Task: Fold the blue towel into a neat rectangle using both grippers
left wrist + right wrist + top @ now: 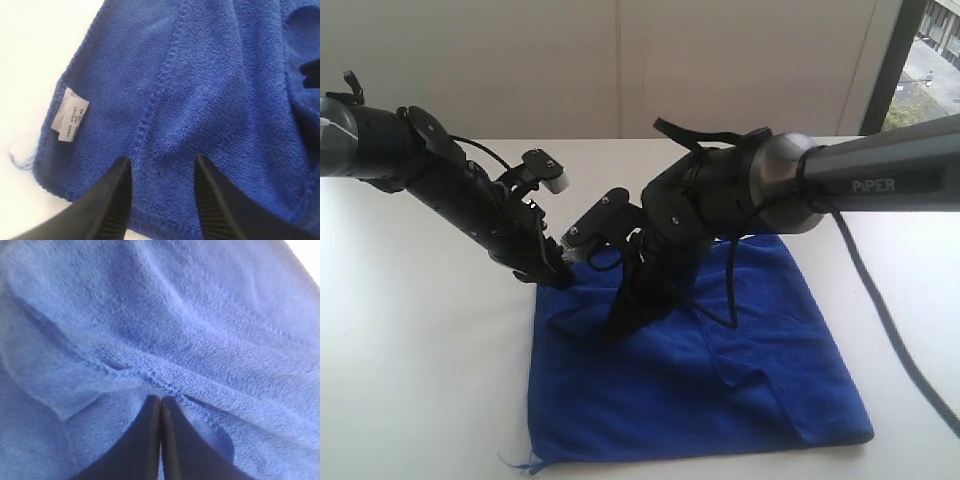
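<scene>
The blue towel [720, 370] lies in folded layers on the white table [410, 380], with wrinkles across its middle. My left gripper [560, 270] is at the towel's far left corner, open. In the left wrist view its fingers [200, 172] stand apart over the towel [210, 90] near a stitched hem, close to the white label [70, 115] and a loose thread [15, 157]. My right gripper [608, 338] reaches across over the towel's left part. Seen from the right wrist it [161, 399] is shut, its tips above the towel near a raised hem fold.
A black cable [732, 290] hangs from the right arm over the towel, and another [900, 345] trails across the table at the right. A window [930, 60] sits at the back right. A white wall stands behind the table.
</scene>
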Action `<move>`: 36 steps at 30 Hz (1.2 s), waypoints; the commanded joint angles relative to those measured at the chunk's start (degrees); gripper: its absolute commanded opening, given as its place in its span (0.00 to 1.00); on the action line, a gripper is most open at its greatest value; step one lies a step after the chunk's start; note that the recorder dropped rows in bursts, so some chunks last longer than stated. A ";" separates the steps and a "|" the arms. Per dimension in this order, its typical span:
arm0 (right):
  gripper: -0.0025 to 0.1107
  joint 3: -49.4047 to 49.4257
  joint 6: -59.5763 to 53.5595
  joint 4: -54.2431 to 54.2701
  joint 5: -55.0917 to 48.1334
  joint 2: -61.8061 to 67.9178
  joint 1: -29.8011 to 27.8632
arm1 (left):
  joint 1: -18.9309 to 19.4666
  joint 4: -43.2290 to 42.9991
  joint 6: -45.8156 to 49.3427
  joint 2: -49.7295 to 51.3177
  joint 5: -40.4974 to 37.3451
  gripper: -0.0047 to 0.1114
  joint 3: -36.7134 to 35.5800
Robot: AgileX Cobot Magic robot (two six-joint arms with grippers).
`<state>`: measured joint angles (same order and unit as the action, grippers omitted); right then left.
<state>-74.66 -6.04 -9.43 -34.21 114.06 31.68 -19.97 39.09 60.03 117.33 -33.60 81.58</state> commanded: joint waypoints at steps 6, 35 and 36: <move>0.02 0.08 0.70 -0.54 0.12 3.43 -1.03 | -0.18 -0.56 0.23 0.49 1.52 0.43 0.10; 0.02 0.08 0.70 0.18 -0.25 3.43 -1.03 | -0.18 -0.56 0.23 3.38 2.10 0.41 0.20; 0.02 0.08 0.70 0.18 -0.25 3.43 -1.03 | -0.18 -0.56 0.23 3.38 2.21 0.38 0.20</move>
<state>-74.66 -5.52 -9.43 -33.99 117.12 30.92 -19.97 37.89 60.30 120.52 -29.59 81.68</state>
